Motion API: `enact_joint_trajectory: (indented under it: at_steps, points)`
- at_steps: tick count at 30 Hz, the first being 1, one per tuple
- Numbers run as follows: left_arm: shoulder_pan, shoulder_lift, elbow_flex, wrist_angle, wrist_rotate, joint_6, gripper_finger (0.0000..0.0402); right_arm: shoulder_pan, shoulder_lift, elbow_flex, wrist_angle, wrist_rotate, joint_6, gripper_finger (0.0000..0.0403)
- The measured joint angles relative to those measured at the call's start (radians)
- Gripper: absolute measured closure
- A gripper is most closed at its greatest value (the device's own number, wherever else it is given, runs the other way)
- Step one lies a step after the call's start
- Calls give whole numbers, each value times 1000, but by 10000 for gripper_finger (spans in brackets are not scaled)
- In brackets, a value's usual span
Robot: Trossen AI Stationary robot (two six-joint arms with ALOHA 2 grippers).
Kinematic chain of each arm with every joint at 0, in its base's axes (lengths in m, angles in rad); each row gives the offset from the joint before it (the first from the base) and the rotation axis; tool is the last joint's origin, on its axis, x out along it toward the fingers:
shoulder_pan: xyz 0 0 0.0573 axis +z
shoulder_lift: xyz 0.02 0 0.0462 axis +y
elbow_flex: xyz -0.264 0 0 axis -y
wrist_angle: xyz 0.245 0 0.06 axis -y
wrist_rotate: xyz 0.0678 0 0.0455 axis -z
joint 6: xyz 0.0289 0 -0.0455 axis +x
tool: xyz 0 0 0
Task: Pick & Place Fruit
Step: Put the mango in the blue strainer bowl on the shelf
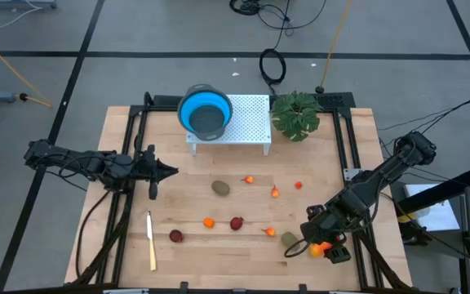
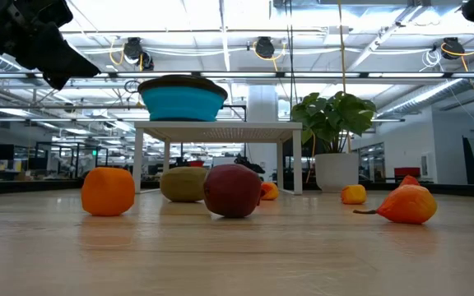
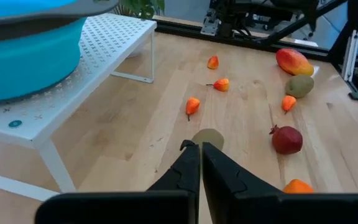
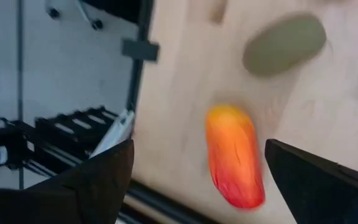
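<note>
- Wooden slats make up the table (image 1: pixel 194 245) we work at, and we take the white perforated stand (image 1: pixel 247 122) at its far edge as our landmark.
- On that stand we see a blue bowl (image 1: pixel 206 112), and just beside the stand's right end a leafy green plant (image 1: pixel 295 113).
- Our left gripper (image 1: pixel 170 171) waits in front of the stand's left end, above the wood, jaws pressed together and holding nothing.
- Our right gripper (image 1: pixel 326 242) hangs over the near right corner, well away from the stand, jaws spread wide on either side of the oblong red-orange-yellow piece (image 4: pixel 235 155) (the wrist view shows clear space between the fingers and that fruit).
- That piece lies on the wood, and one olive-brown oval (image 1: pixel 290 239) lies just beside it, on the side nearer the stand.
- We find the second olive-brown oval (image 1: pixel 220 188) in front of the stand's middle.
- Two dark red balls (image 1: pixel 237 223) rest farther toward the near edge, with a tiny orange one (image 1: pixel 209 221) between them.
- More small orange pieces (image 1: pixel 275 193) are scattered in front of the stand's right half.
- Our slim cream-yellow knife (image 1: pixel 150 239) lies well in front of the stand's left end, near the table's front edge.
</note>
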Motion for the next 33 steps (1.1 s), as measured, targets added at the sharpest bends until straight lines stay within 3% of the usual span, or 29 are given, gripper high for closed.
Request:
enact_joint_trajectory:
  at_steps: [7, 16, 22, 33]
  points:
    - [0, 0, 0, 0, 0, 48, 395, 2, 0, -1, 41, 106, -2, 46]
    - [0, 0, 0, -2, 0, 59, 388, 8, -2, -104, 41, 95, 149, 46]
    - [0, 0, 0, -2, 1, 56, 395, 9, -1, -149, 41, 21, 146, 46]
    - [0, 0, 0, -2, 0, 48, 385, 57, -1, -212, 41, 22, 171, 46]
